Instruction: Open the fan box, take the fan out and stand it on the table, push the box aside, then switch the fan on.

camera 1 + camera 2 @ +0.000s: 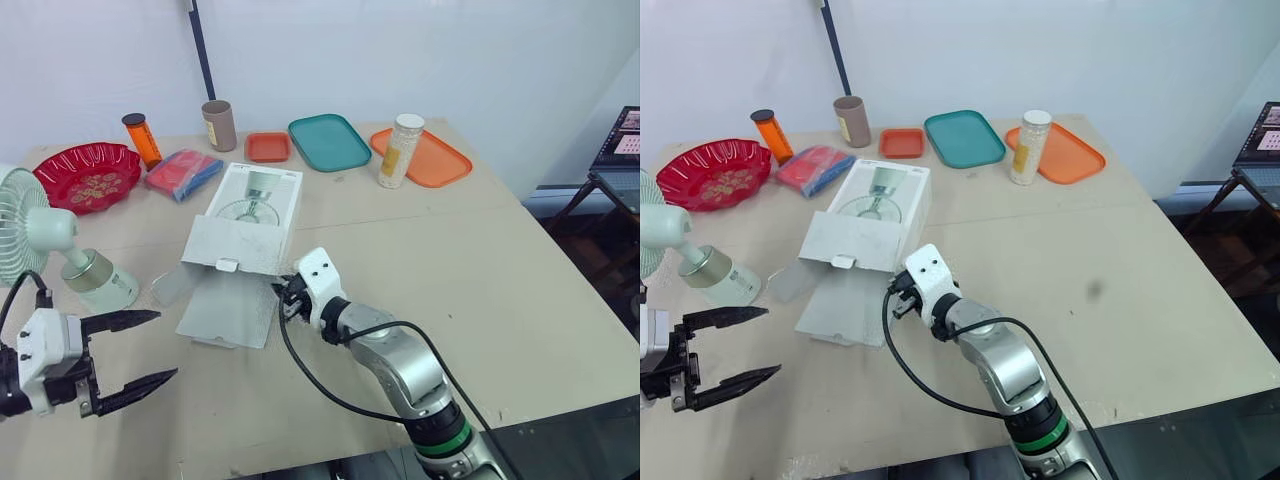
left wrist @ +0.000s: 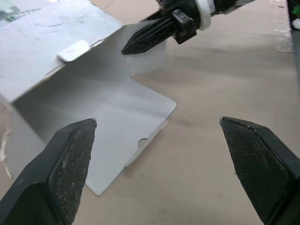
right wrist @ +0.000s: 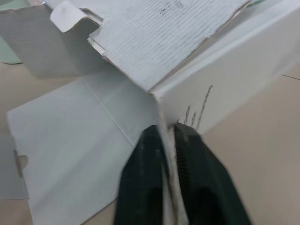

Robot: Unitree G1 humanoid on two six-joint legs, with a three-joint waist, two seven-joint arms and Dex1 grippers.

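The fan (image 1: 50, 232), its grille cut off at the frame edge, stands on the tan table (image 1: 480, 270) left of the open fan box (image 1: 255, 200), whose inside is hidden. The right gripper (image 3: 167, 133) pinches the box's side flap (image 2: 147, 56) between closed fingers. The left gripper (image 1: 166, 345) hangs spread wide and empty near-left of the box, with a red bowl and white wall (image 1: 400, 50) beyond it.

Matt white cardboard fan box (image 1: 250, 215), its inner face rough and ribbed, dull beige table (image 1: 480, 290) under it, glossy red plastic bowl (image 1: 88, 175) beyond it
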